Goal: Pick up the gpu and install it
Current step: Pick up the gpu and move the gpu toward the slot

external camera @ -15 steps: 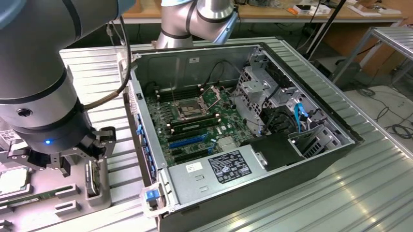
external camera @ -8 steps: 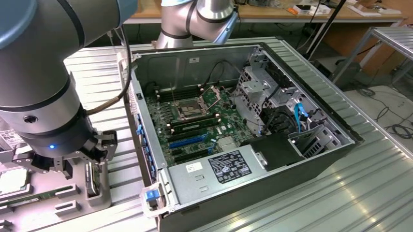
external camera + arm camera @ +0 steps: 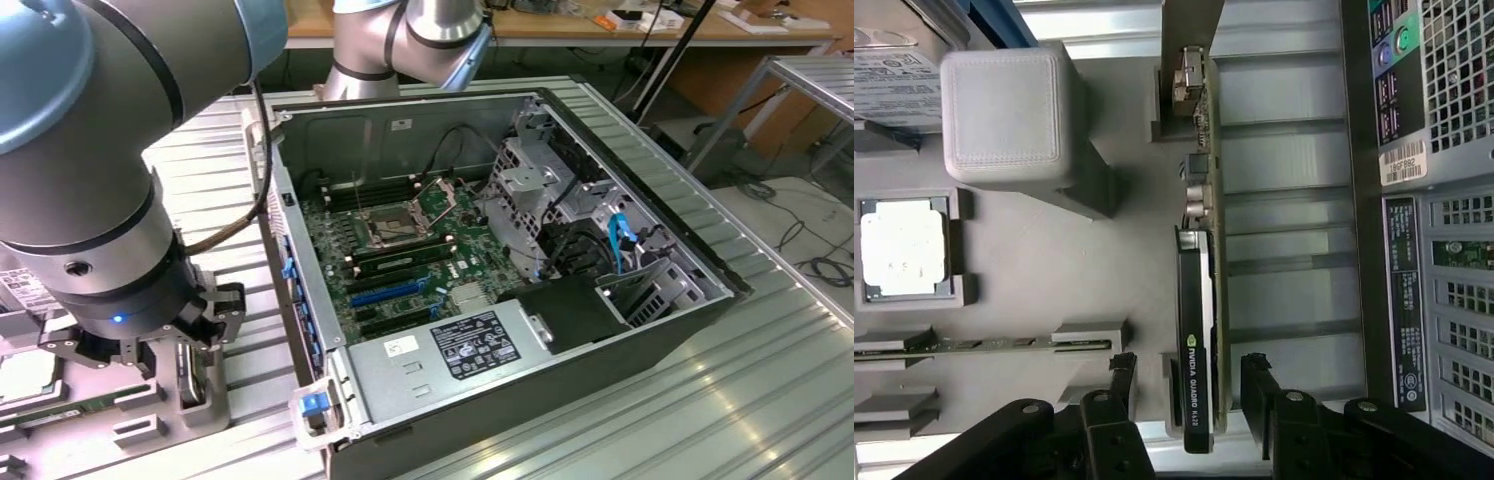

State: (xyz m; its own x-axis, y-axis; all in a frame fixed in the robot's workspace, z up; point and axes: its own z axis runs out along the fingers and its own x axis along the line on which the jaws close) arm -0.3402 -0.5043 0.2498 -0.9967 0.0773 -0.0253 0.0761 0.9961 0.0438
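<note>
The gpu (image 3: 1201, 300) stands on its edge in a slot of the grey holder tray (image 3: 1124, 270). Its black cooler faces one side, the green board the other, and the silver bracket is at its far end. My gripper (image 3: 1189, 372) is open, straddling the card's near end. One black finger (image 3: 1122, 378) is off the cooler side and the other off the board side, and neither touches the card. In the exterior view the gripper (image 3: 150, 362) hangs low over the tray (image 3: 134, 425), at the exterior view's left of the open computer case (image 3: 607, 130).
The tray also holds a processor chip (image 3: 904, 245), a silver labelled hard drive (image 3: 894, 70), a memory stick (image 3: 984, 343) and a raised grey block (image 3: 1009, 110). The case's rear panel (image 3: 1439, 200) runs close beside the tray. Inside lie the motherboard (image 3: 400, 250) and power supply (image 3: 454, 352).
</note>
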